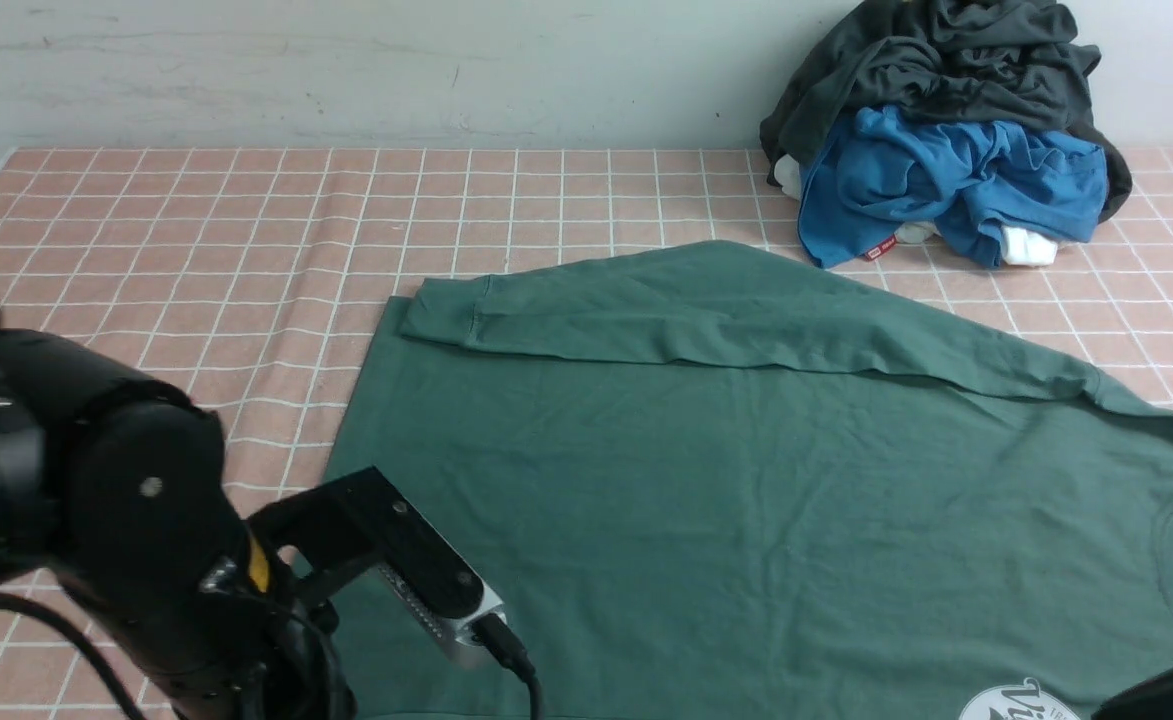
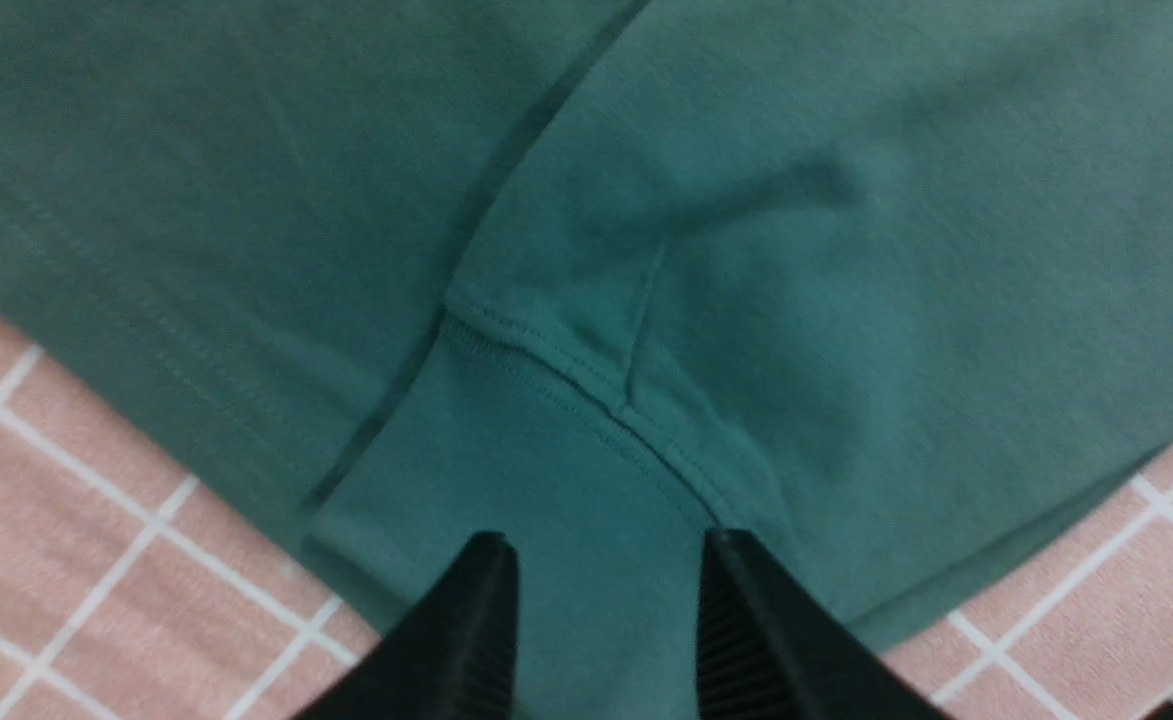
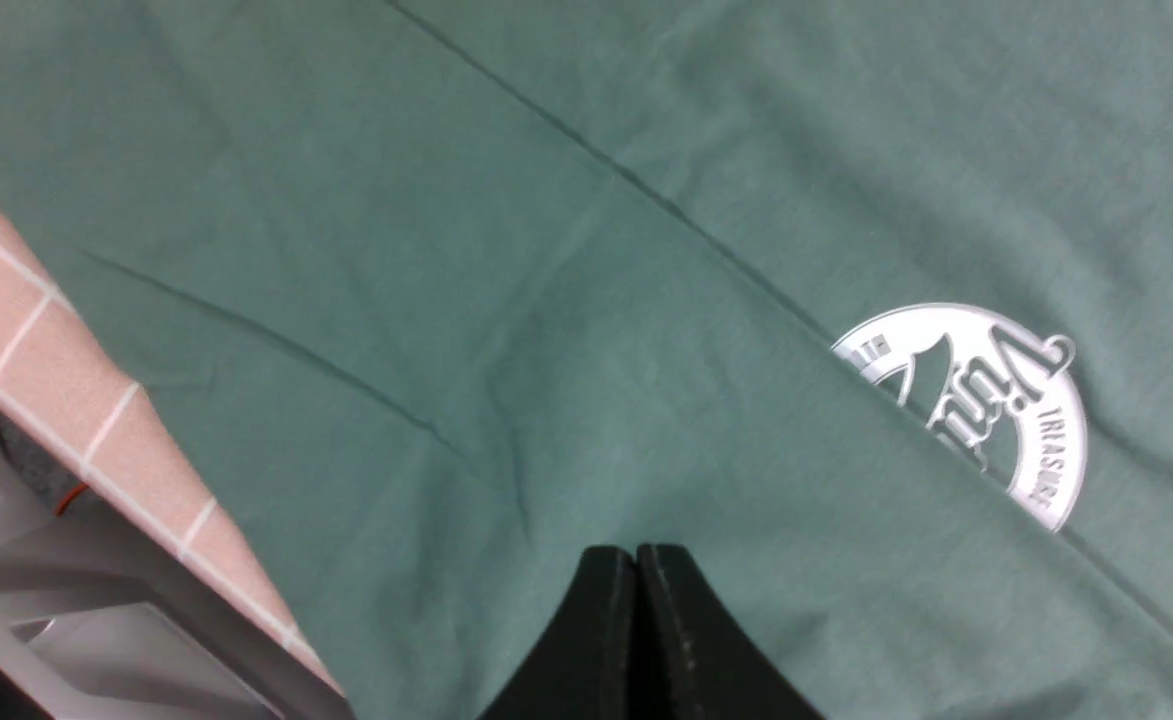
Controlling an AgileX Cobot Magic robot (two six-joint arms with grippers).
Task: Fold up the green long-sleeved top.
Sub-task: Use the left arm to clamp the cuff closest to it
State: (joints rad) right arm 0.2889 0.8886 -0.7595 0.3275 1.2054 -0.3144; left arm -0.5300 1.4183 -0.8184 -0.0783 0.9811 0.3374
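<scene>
A table under a pink cloth (image 1: 196, 230) with a white grid pattern fills the scene, and a plain pale wall (image 1: 346, 60) stands behind it.

At the near left, one black arm (image 1: 96, 500) leans in. Its wrist camera shows the left gripper (image 2: 606, 610) with its jaws parted. The two fingers stand either side of a ribbed cuff (image 2: 546, 480) that lies flat below them, and they have hold of nothing.

The green top (image 1: 746, 480) is spread flat from the middle of the table to the near right edge. One sleeve (image 1: 706, 310) is folded across its far side and points left. One round white logo (image 3: 986, 340) sits near the right, half covered by a fold of the cloth.

At the far right, against the wall, is one heap of clothes. It holds one dark grey garment (image 1: 946, 60) on top, one blue garment (image 1: 946, 180) below it, and bits of white cloth (image 1: 1031, 245) whose number I cannot tell.

The right gripper (image 3: 636, 610) hangs over the green cloth beside the logo. Its jaws are pressed together with nothing between them.
</scene>
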